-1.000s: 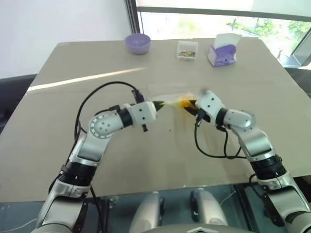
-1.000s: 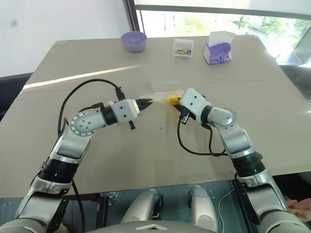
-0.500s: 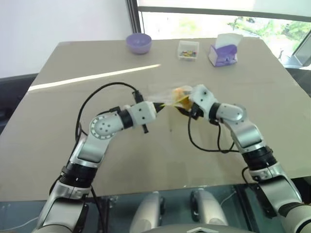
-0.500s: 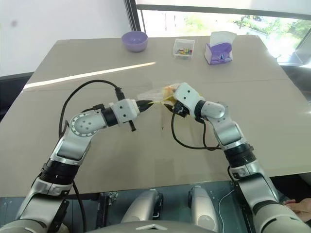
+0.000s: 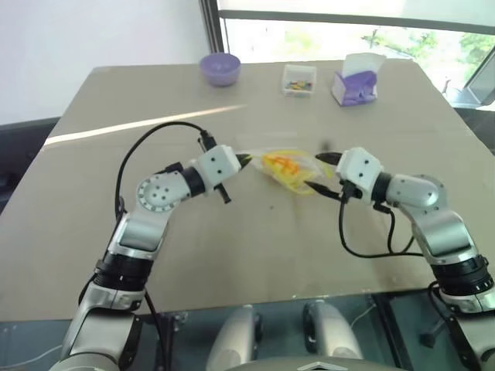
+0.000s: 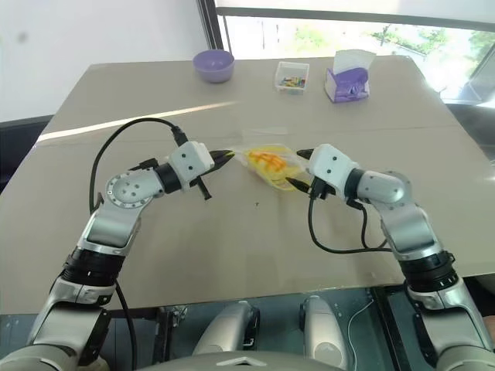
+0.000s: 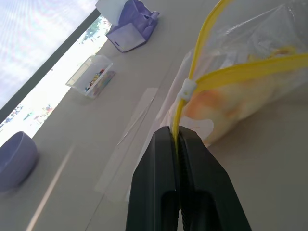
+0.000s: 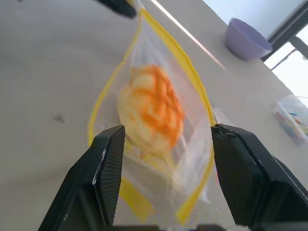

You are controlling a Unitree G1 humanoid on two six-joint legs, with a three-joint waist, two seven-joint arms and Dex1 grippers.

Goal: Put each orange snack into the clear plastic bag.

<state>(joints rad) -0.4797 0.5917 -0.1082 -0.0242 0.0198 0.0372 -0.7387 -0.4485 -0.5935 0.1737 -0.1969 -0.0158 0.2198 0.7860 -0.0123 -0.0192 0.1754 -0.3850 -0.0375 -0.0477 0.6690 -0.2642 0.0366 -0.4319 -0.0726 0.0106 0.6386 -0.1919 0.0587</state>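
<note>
The clear plastic bag (image 5: 292,171) with its yellow sealing strip (image 7: 190,84) hangs between my two grippers over the middle of the table. The orange snack (image 8: 153,109), a domed bun with a grid pattern, sits inside the bag. My left gripper (image 5: 244,160) is shut on the yellow strip at the bag's left end. My right gripper (image 5: 320,172) stands open just right of the bag, its fingers (image 8: 108,166) either side of the bag's end and apart from it.
A purple bowl (image 5: 220,68), a small clear tub of coloured candies (image 5: 298,79) and a purple tissue box (image 5: 356,82) stand along the table's far edge. The table's near edge (image 5: 232,297) runs just below my arms.
My right gripper has opened and drawn back to the right, off the bag. The snack now lies inside the bag, which my left gripper still holds by the strip.
</note>
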